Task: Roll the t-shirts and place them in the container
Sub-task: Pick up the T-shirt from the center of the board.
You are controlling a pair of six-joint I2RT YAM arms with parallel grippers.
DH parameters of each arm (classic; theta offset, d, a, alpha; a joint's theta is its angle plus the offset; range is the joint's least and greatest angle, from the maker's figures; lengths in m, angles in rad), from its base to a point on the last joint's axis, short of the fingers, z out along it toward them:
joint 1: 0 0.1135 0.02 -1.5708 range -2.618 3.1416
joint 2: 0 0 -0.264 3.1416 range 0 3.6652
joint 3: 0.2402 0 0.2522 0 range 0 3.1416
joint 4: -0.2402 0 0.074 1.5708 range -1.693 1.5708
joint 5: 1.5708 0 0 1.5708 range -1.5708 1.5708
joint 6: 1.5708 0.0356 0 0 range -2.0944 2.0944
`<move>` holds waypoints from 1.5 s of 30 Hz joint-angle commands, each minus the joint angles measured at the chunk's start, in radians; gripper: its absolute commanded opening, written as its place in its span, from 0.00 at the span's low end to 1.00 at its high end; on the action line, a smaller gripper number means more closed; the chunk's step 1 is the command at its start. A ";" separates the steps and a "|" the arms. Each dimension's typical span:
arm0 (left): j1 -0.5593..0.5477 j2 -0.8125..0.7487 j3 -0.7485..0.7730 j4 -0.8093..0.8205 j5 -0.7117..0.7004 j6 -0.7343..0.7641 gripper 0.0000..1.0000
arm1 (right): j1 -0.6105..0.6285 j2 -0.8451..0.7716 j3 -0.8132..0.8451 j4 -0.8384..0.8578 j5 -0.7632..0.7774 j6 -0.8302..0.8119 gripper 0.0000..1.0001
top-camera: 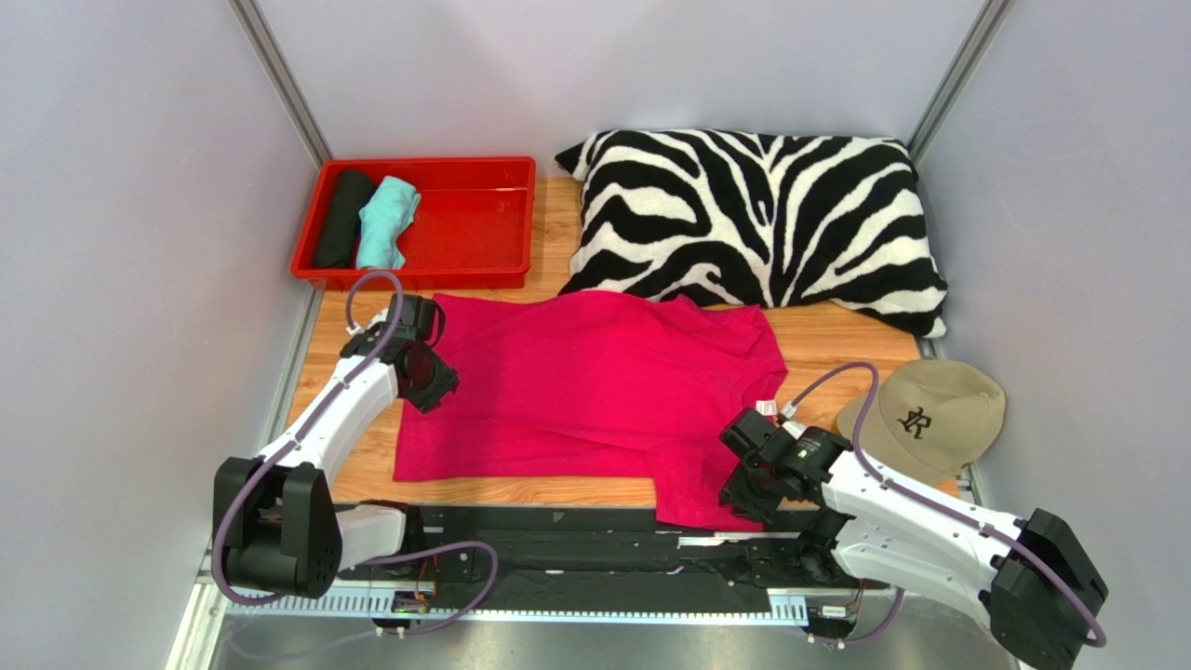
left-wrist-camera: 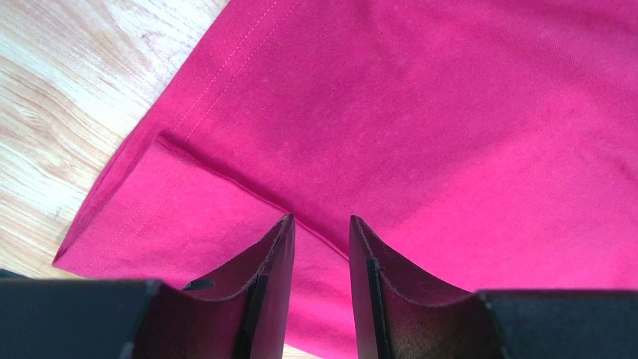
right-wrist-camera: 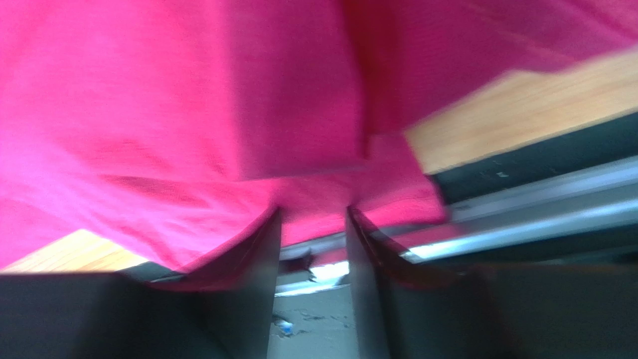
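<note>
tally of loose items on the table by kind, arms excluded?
pink t-shirt, laid flat: 1
cloth rolls in the tray, black roll and mint-green roll: 2
red tray: 1
zebra pillow: 1
beige cap: 1
Total: 6

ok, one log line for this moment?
pink t-shirt: flat, unrolled | left fingers: open, over left edge | right fingers: open, at near edge | red tray: black roll, mint roll

Pillow [top-camera: 762, 210], tray [top-camera: 482, 224] block the back — cap [top-camera: 930, 412] (right) beside t-shirt [top-camera: 587, 377].
</note>
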 commanded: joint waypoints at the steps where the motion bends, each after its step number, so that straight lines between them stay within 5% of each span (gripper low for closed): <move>1: 0.009 -0.031 0.034 -0.016 -0.021 -0.003 0.41 | 0.006 0.001 0.016 0.043 0.076 0.027 0.20; 5: 0.014 -0.035 0.039 -0.027 -0.043 -0.004 0.41 | 0.006 -0.005 0.094 -0.013 0.096 -0.022 0.07; 11: 0.014 -0.018 0.056 -0.068 -0.113 -0.018 0.41 | 0.006 0.001 0.199 -0.062 0.085 -0.099 0.00; 26: 0.022 0.083 0.082 -0.180 -0.233 -0.085 0.41 | 0.003 0.189 0.482 -0.076 0.234 -0.318 0.00; 45: 0.040 0.230 0.099 -0.235 -0.233 -0.185 0.39 | -0.013 0.201 0.478 -0.005 0.209 -0.401 0.00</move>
